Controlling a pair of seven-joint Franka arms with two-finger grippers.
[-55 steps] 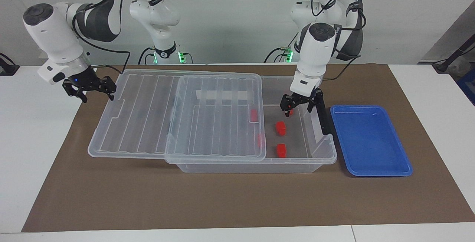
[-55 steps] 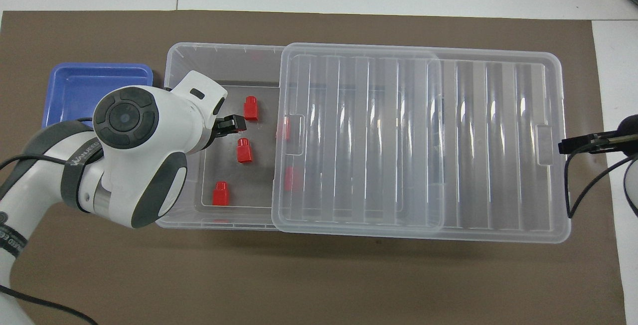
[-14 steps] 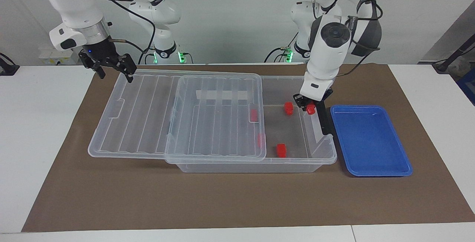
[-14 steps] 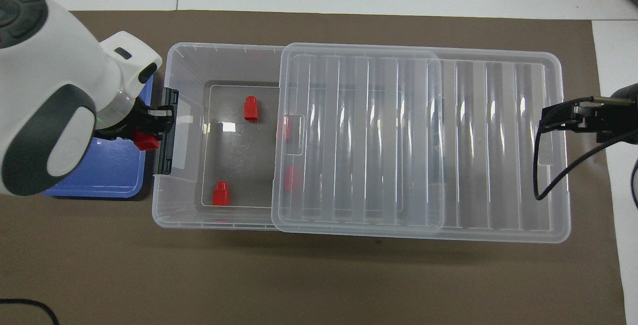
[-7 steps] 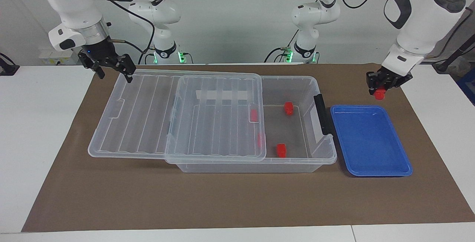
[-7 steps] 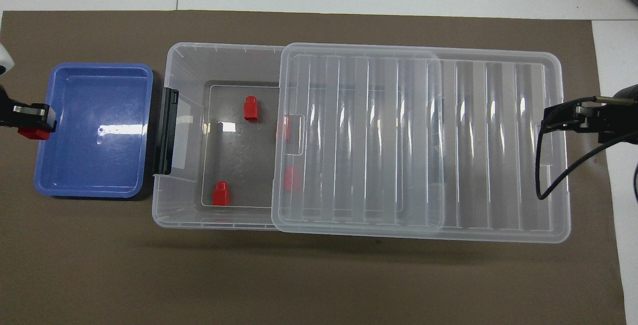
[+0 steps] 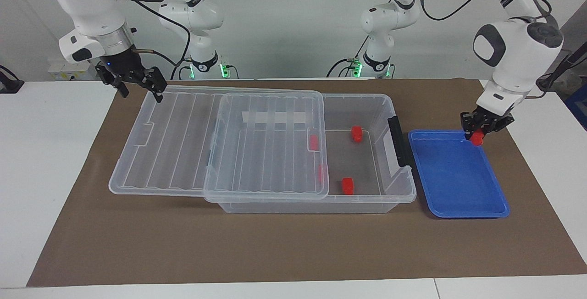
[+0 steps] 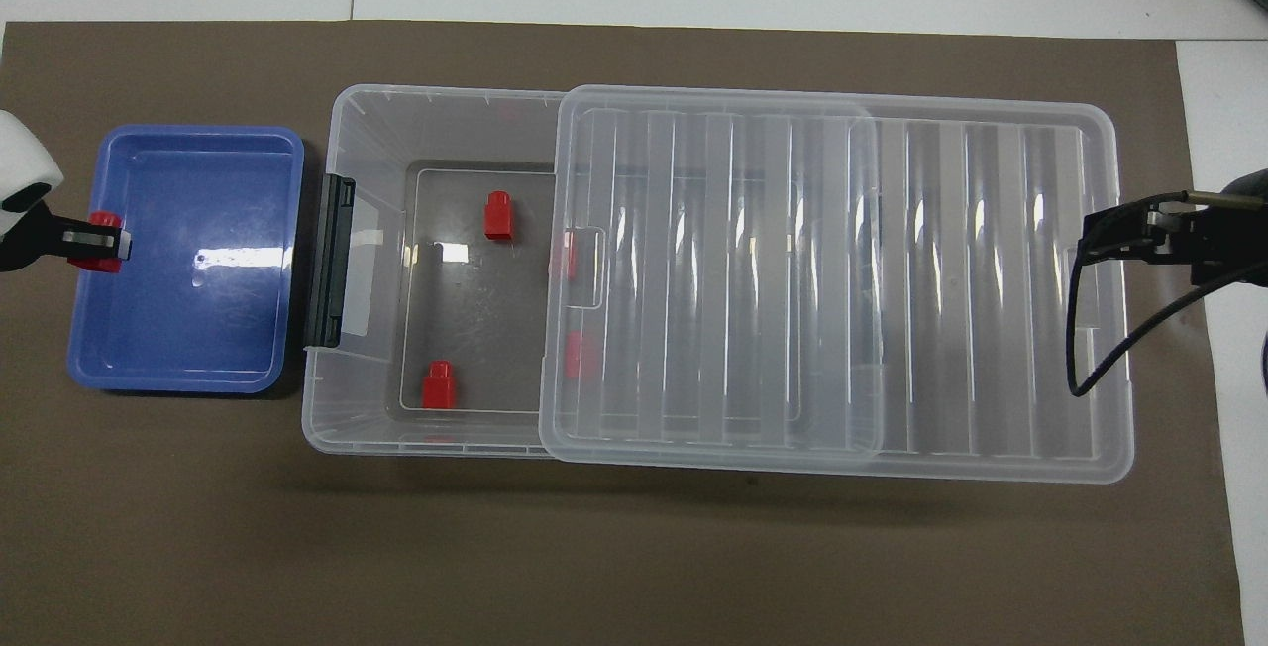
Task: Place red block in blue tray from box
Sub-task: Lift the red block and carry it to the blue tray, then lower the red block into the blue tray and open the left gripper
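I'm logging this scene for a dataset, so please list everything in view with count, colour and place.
red block: 1, red, held by the left gripper over the blue tray's edge toward the left arm's end.
other red blocks: 4, red, in the box; two in the uncovered part, two dimly seen under the lid.
blue tray: 1, blue, on the mat beside the box, at the left arm's end.
box: 1, clear with a dark latch, mid-table.
lid: 1, clear ribbed, lying on the box, slid toward the right arm's end.
mat: 1, brown, covering the white table.
left gripper: 1, black, shut on the red block.
right gripper: 1, black, open, waiting over the lid's corner.
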